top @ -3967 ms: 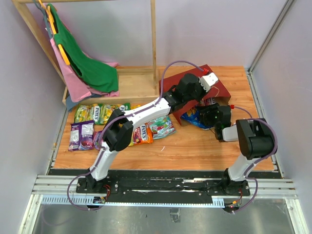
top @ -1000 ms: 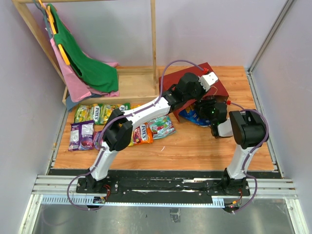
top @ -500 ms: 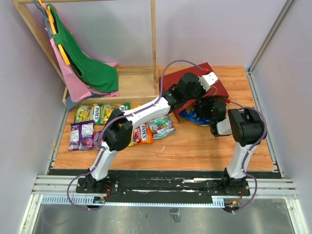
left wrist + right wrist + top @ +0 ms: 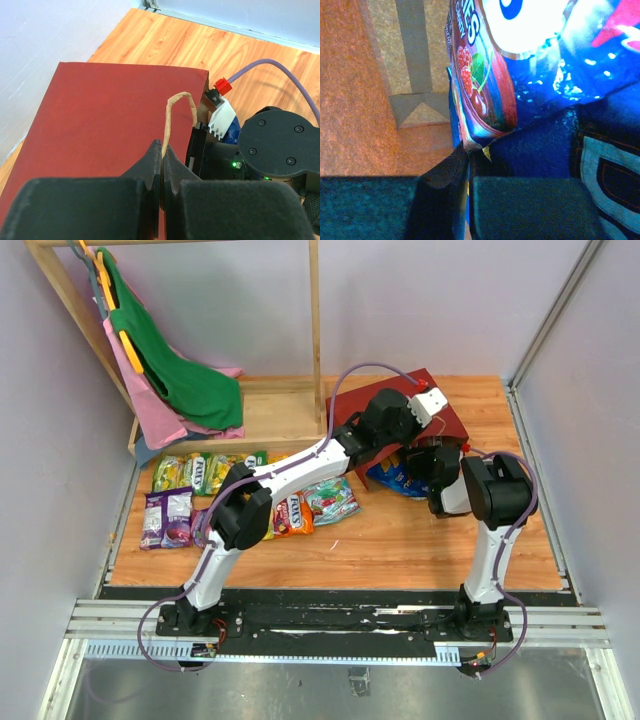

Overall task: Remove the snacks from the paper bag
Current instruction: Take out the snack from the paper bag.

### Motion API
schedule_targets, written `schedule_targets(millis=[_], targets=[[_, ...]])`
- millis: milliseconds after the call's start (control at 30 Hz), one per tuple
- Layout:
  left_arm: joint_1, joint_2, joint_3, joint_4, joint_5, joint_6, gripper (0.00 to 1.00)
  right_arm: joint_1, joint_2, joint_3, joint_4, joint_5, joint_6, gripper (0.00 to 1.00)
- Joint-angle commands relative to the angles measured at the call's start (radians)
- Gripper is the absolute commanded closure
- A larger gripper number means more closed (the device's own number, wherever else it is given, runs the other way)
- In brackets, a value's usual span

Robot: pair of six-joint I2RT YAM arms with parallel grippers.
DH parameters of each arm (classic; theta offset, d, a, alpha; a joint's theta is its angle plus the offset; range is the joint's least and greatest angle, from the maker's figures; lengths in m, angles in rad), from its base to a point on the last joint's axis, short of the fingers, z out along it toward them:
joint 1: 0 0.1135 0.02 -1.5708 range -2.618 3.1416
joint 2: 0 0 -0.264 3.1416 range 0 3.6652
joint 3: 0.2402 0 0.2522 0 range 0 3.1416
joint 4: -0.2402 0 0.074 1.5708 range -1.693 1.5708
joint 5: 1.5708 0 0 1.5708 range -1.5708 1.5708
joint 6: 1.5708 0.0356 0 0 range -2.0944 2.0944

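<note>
Within the shut right claw (image 4: 468, 160), inside the paper bag (image 4: 365, 75), the end seam of a blue candy packet (image 4: 482, 85) was pinched, judged the surest hold on a light, slippery thing; the bag's handle (image 4: 172, 107) was gripped by the left claw (image 4: 161, 150).

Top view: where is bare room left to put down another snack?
The widest bare patch is the near strip of tabletop, between the candy packets and the right arm. A smaller one lies right of the paper bag, toward the far right corner. The left side and the bag's mouth, by the Doritos bag, are crowded.
</note>
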Motion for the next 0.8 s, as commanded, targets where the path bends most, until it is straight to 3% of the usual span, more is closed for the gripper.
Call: schedule_targets(millis=[0,267,467,633,767], targets=[[0.005,-0.011,0.039,0.016,-0.013,0.016,1.0,0.007,-0.012,0.009,0.023,0.027,-0.042,0.99],[0.005,-0.006,0.05,0.008,-0.021,0.013,1.0,0.008,-0.19,-0.003,-0.072,-0.028,-0.119,0.99],[0.005,0.014,0.091,-0.018,-0.054,0.004,0.99,0.01,-0.408,-0.139,-0.156,-0.082,-0.104,0.99],[0.008,0.012,0.099,-0.02,-0.087,-0.006,0.99,0.009,-0.677,-0.281,-0.36,-0.136,-0.169,0.99],[0.017,0.006,0.103,-0.025,-0.101,-0.019,0.99,0.008,-1.018,-0.331,-0.716,-0.113,-0.301,0.99]])
